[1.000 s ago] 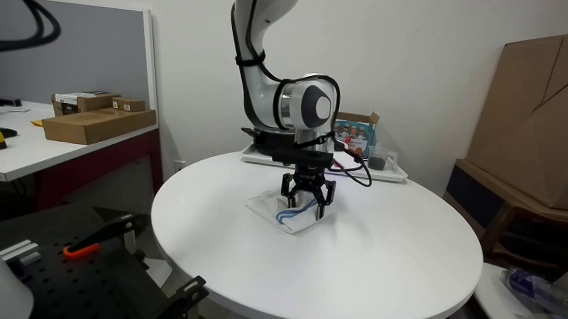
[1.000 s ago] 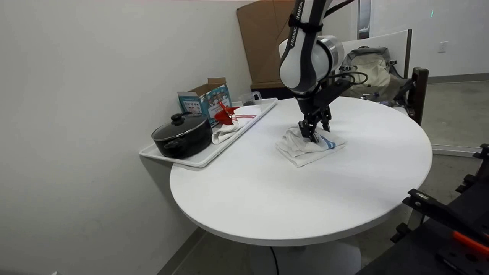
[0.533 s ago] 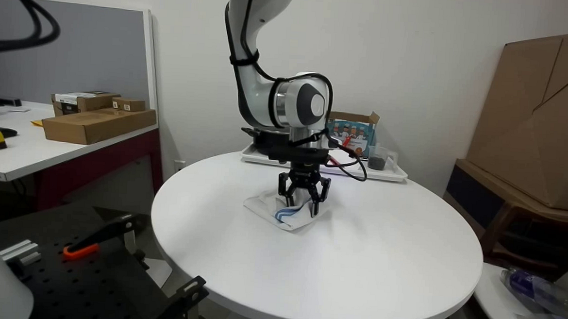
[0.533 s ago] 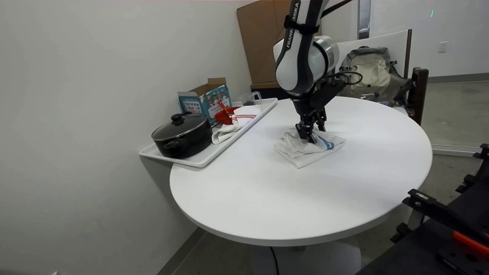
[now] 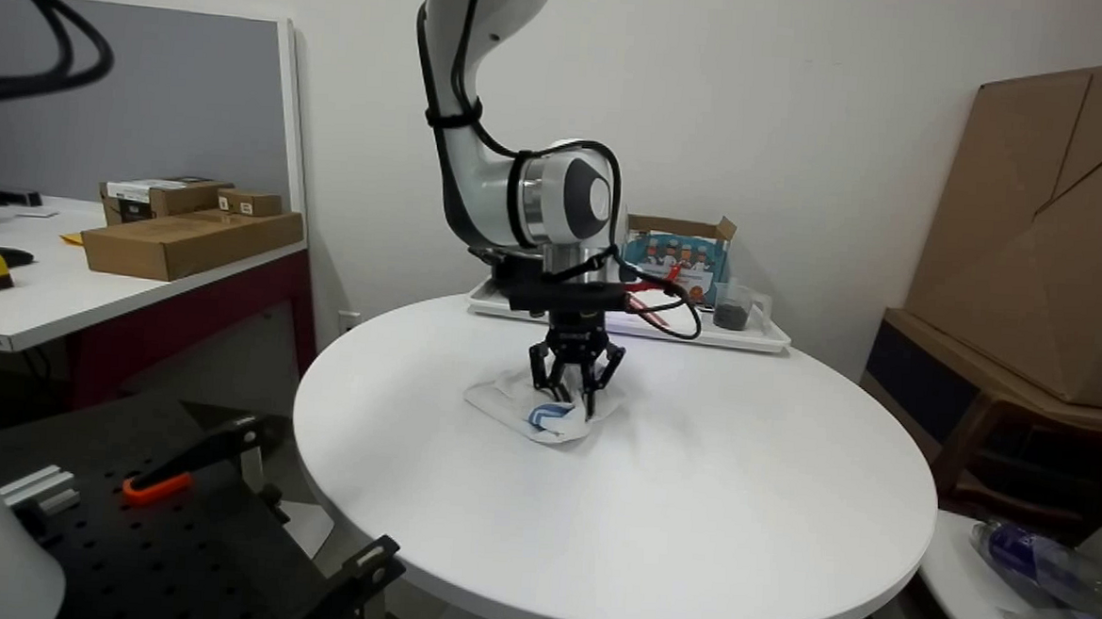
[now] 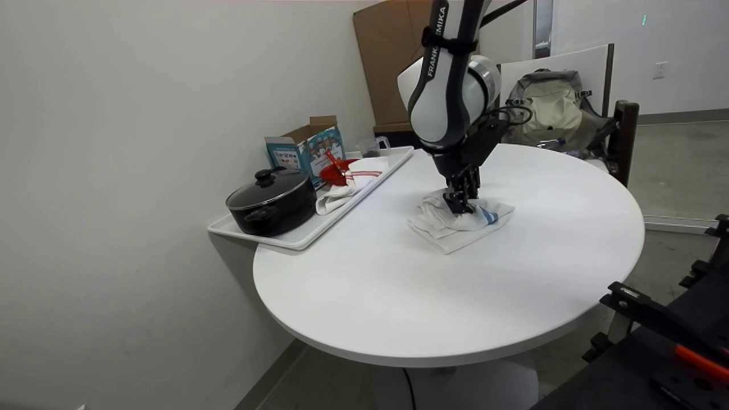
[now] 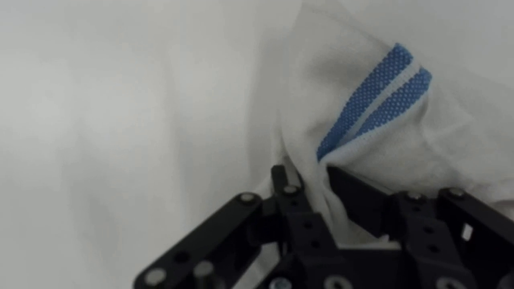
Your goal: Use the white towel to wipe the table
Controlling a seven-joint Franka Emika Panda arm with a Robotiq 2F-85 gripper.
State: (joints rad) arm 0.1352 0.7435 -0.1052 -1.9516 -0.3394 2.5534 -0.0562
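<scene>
The white towel [image 5: 508, 403] with blue stripes lies rumpled on the round white table [image 5: 691, 515], and it also shows in the other exterior picture as a folded towel [image 6: 447, 242]. My gripper [image 5: 577, 407] points down onto it, with its tips at the cloth. In the wrist view the towel [image 7: 333, 68] rises in a pinched fold between the two black fingers [image 7: 357, 196]. The gripper [image 7: 311, 170] is shut on that fold, cloth filling the narrow gap at the tips. Where the fingertips meet the tabletop is hidden by cloth.
A white tray [image 6: 342, 212] at the table's wall side holds a black pot [image 6: 270, 205], a blue box [image 6: 324, 152], a red item [image 6: 333, 173], a red-striped towel [image 6: 336, 200] and a clear cup [image 5: 735, 310]. A black perforated cart [image 5: 152, 553] stands beside the table.
The fingers have drawn together from wide apart, gathering the towel into a fold and pulling its blue stripe inward. The arm has shifted slightly, leftward in both exterior views.
</scene>
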